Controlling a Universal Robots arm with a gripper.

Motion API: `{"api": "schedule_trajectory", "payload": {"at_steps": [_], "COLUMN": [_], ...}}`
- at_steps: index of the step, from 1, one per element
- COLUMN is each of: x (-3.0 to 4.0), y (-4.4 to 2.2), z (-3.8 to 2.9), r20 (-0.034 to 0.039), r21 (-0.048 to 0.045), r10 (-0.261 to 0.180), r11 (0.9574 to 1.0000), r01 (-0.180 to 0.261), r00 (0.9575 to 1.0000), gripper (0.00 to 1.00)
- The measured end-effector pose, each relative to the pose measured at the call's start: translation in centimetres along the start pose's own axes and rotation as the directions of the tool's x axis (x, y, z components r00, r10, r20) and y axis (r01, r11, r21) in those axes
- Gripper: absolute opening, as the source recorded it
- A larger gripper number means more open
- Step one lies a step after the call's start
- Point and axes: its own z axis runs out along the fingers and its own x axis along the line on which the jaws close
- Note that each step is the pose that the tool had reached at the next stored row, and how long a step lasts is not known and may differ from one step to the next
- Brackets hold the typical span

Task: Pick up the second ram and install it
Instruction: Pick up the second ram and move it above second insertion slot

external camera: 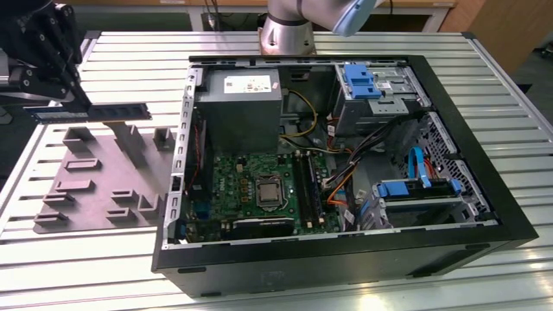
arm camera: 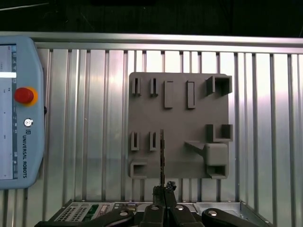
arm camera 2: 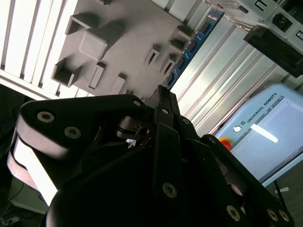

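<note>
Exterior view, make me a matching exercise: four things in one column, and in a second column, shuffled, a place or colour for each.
1 second ram
2 tray
3 motherboard
4 drive bracket

A green, inside the case
B blue, inside the case
C gripped by the tool, above the tray
D grey, on the table beside the case

Pairs: 1-C, 2-D, 3-A, 4-B

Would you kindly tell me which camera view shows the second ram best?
The exterior view: the second ram shows its long flat side, held in the pincer above the grey tray. The first wrist view shows the second ram edge-on; the second wrist view shows a foreshortened strip.
</note>
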Motion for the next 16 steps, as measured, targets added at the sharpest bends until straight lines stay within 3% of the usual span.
{"api": "schedule_trajectory", "payload": {"at_steps": [16], "x": [0.00], "y": [-2.04], "z": [-0.09], "r20": [0.0000], "r21": [-0.0094], "r10": [0.000], "r11": [1.0000], "r01": [0.000], "r00": [1.0000], "gripper": [0.11]}}
